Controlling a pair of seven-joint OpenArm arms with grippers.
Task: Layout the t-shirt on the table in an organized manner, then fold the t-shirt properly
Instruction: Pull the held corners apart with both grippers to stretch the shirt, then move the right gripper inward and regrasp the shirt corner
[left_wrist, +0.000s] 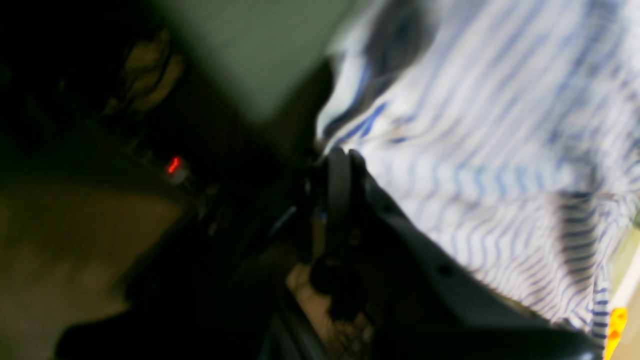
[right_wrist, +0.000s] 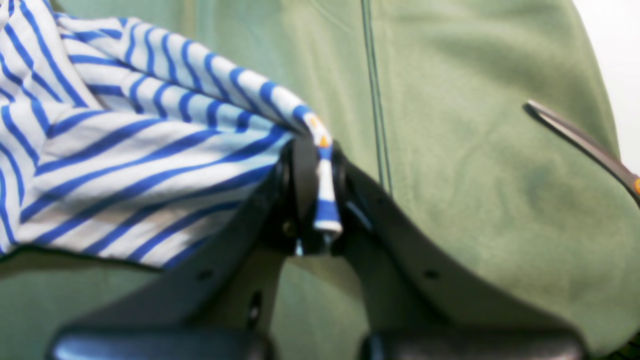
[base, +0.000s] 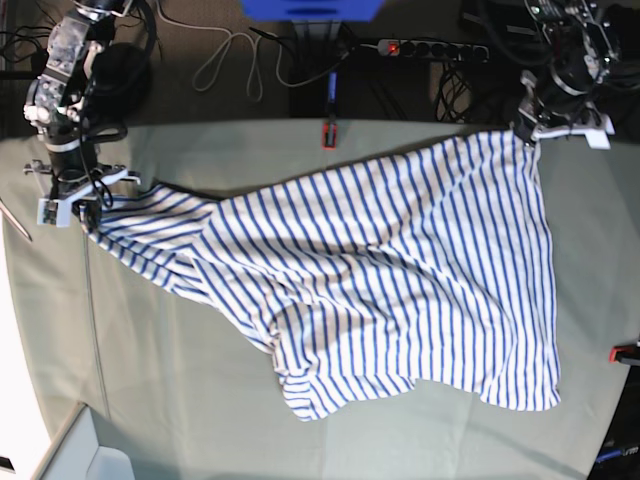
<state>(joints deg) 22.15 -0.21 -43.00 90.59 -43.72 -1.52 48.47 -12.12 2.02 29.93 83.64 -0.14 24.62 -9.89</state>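
Base view: both tools (base: 88, 215) (base: 527, 128) pinch the t-shirt (base: 400, 270) at opposite table (base: 150, 400) edges.

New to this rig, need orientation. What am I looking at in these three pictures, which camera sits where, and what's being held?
It is a two-armed robot at a table covered in pale green cloth. The base view looks straight down on it; the other two come from cameras on each wrist, looking along the fingers. A striped t-shirt lies stretched out between the arms. The right end effector, on the left of the base view, is shut on a sleeve tip. The left end effector is closed at the shirt's far corner; that view is blurred, so the grip itself is hard to confirm. A red clamp sits at the table's edge.
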